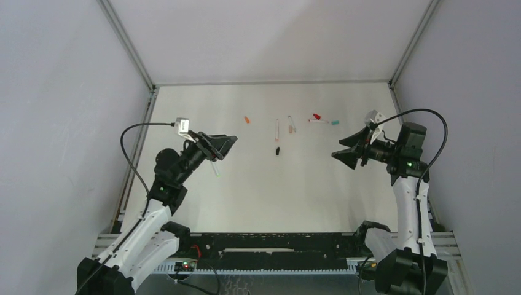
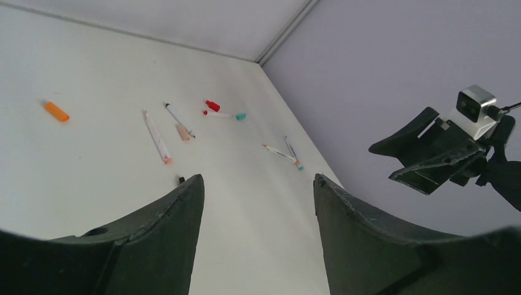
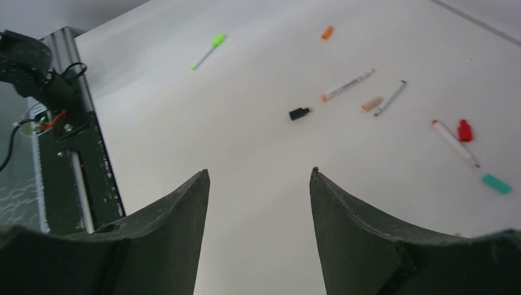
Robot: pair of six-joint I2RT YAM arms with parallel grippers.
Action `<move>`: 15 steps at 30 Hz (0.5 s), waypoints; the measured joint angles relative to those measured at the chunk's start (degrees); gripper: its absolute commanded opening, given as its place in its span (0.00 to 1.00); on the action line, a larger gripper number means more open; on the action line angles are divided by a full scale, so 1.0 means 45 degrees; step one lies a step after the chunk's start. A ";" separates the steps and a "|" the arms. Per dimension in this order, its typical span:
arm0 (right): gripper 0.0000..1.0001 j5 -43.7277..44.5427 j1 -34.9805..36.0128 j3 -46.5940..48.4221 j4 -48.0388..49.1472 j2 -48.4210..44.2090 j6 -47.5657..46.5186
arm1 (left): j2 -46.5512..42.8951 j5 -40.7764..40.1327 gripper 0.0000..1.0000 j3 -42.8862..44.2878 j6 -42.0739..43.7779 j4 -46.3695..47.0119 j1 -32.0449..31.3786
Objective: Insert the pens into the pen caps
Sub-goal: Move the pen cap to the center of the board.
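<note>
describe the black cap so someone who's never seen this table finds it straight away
Look at the middle of the white table. The black cap lies just off the near end of an orange-tipped pen that points away from the arms. It is the only short black piece there.

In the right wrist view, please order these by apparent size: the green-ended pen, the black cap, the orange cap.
1. green-ended pen.
2. black cap.
3. orange cap; it lies farther and looks smallest.

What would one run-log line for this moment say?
left hand: open, empty | right hand: open, empty | green pen: on table | black cap: loose
</note>
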 measured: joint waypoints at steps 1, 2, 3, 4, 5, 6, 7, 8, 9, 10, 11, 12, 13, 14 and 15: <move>0.68 -0.0146 -0.0325 0.0000 -0.0136 0.0073 -0.0185 | 0.0000 -0.0107 0.72 -0.0112 0.0000 0.0306 0.0000; 0.68 -0.0199 -0.0568 0.0000 -0.0214 0.0136 -0.0325 | 0.0000 -0.0189 0.73 -0.0170 0.0000 0.0466 0.0000; 0.68 -0.0277 -0.0874 0.0000 -0.0282 0.0223 -0.0457 | 0.0005 -0.0277 0.74 -0.0233 -0.0005 0.0685 0.0000; 0.68 -0.0321 -0.1117 0.0000 -0.0345 0.0316 -0.0573 | 0.0015 -0.0350 0.75 -0.0267 -0.0005 0.0913 0.0000; 0.68 -0.0335 -0.1311 0.0000 -0.0413 0.0403 -0.0680 | 0.0039 -0.0437 0.78 -0.0277 -0.0010 0.1093 0.0000; 0.68 -0.0355 -0.1491 0.0000 -0.0505 0.0500 -0.0797 | 0.0092 -0.0520 0.81 -0.0282 -0.0010 0.1297 0.0000; 0.68 -0.0355 -0.1598 0.0000 -0.0583 0.0568 -0.0913 | 0.0151 -0.0573 0.83 -0.0277 -0.0005 0.1457 0.0000; 0.68 -0.0355 -0.1666 0.0000 -0.0651 0.0636 -0.1030 | 0.0228 -0.0641 0.86 -0.0282 -0.0005 0.1622 0.0000; 0.68 -0.0345 -0.1715 0.0000 -0.0733 0.0709 -0.1180 | 0.0330 -0.0709 0.90 -0.0282 -0.0010 0.1753 0.0000; 0.68 -0.0345 -0.1729 0.0000 -0.0792 0.0772 -0.1297 | 0.0447 -0.0792 0.93 -0.0277 -0.0010 0.1860 0.0000; 0.68 -0.0335 -0.1734 0.0000 -0.0860 0.0850 -0.1433 | 0.0588 -0.0865 0.97 -0.0277 -0.0015 0.1967 0.0000; 0.68 -0.0306 -0.1734 0.0000 -0.0894 0.0928 -0.1540 | 0.0787 -0.0962 0.98 -0.0277 -0.0024 0.2084 0.0005; 0.68 -0.0291 -0.1734 0.0000 -0.0908 0.1001 -0.1632 | 0.0957 -0.1001 1.00 -0.0277 -0.0010 0.2171 0.0000; 0.68 -0.0238 -0.1734 0.0000 -0.0923 0.1098 -0.1753 | 0.1263 -0.1103 1.00 -0.0267 -0.0010 0.2312 0.0005; 0.68 -0.0199 -0.1734 0.0000 -0.0928 0.1166 -0.1797 | 0.1462 -0.1156 1.00 -0.0257 0.0000 0.2385 0.0000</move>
